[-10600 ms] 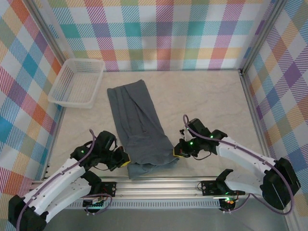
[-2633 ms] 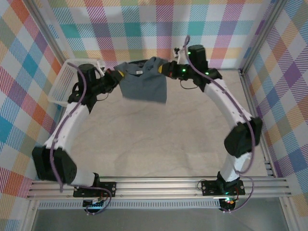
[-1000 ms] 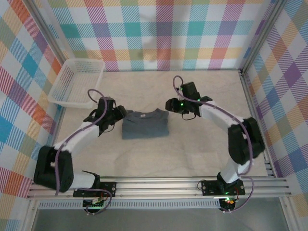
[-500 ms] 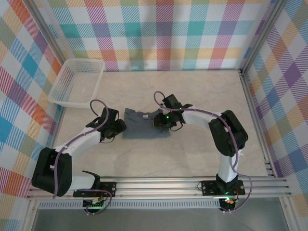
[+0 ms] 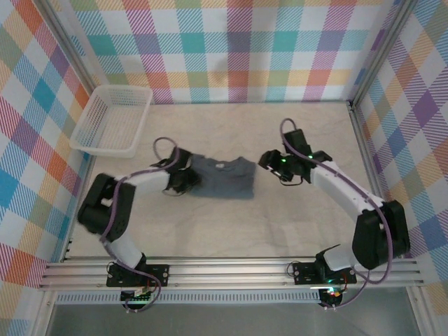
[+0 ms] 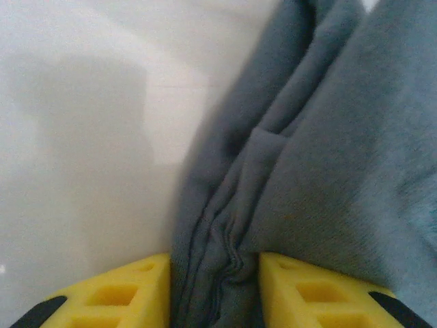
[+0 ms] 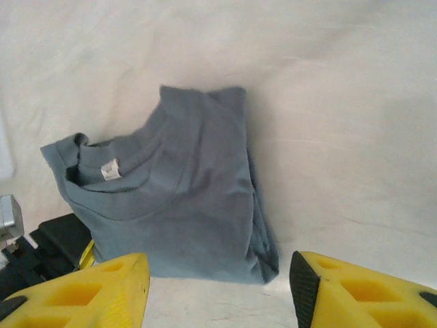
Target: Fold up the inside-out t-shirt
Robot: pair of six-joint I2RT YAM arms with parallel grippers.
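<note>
The slate blue-grey t-shirt (image 5: 224,178) lies folded into a small rectangle at mid-table, collar and white tag (image 5: 220,166) on top. My left gripper (image 5: 187,180) is at the shirt's left edge. In the left wrist view its yellow fingers (image 6: 130,290) pinch bunched folds of the shirt (image 6: 328,171), with the gripper (image 6: 214,287) still closing on the cloth. My right gripper (image 5: 268,162) hovers just right of the shirt, apart from it. In the right wrist view that gripper (image 7: 217,277) is open with nothing in it, and the folded shirt (image 7: 184,205) with its tag (image 7: 109,169) lies ahead.
A white mesh basket (image 5: 124,89) stands at the back left. Checked walls enclose the table on three sides, and a metal rail (image 5: 231,269) runs along the near edge. Bare marble tabletop (image 5: 231,231) surrounds the shirt.
The right gripper has pulled off the shirt to the right and now stands apart from it. The left gripper has reached further right to the shirt's left edge. The shirt has shifted slightly right.
</note>
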